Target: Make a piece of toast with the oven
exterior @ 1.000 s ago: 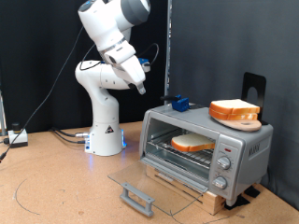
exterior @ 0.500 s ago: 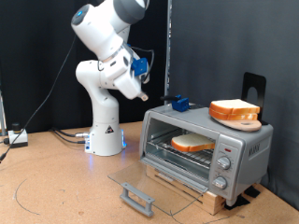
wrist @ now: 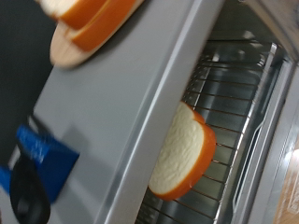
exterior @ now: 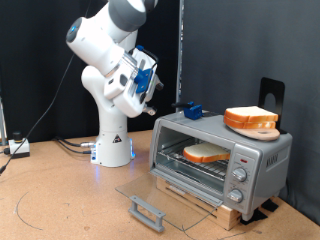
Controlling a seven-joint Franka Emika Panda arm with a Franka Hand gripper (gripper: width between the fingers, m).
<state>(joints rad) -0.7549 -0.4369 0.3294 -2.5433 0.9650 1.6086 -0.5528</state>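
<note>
The silver oven (exterior: 215, 129) stands at the exterior view's right with its glass door (exterior: 165, 192) folded down flat and the grey bar handle (exterior: 147, 211) at the front. The piece of toast (exterior: 205, 153) lies flat on the wire rack inside. In the wrist view the toast (wrist: 184, 149) rests on the rack (wrist: 235, 112) below the oven's top panel (wrist: 131, 93). My gripper (exterior: 153, 103) hangs in the air to the left of the oven and above it, holding nothing. Its fingers do not show in the wrist view.
A round wooden dish (exterior: 262, 131) with bread slices (exterior: 250, 117) sits on the oven's top, also in the wrist view (wrist: 64, 49). A small blue object (exterior: 190, 111) lies on the oven's top rear corner. Knobs (exterior: 238, 181) line the oven's right side. The robot base (exterior: 113, 140) stands behind.
The arm has moved slightly right, toward the oven, at about the same height, and the wrist has turned. The toast and the open door have not moved.
</note>
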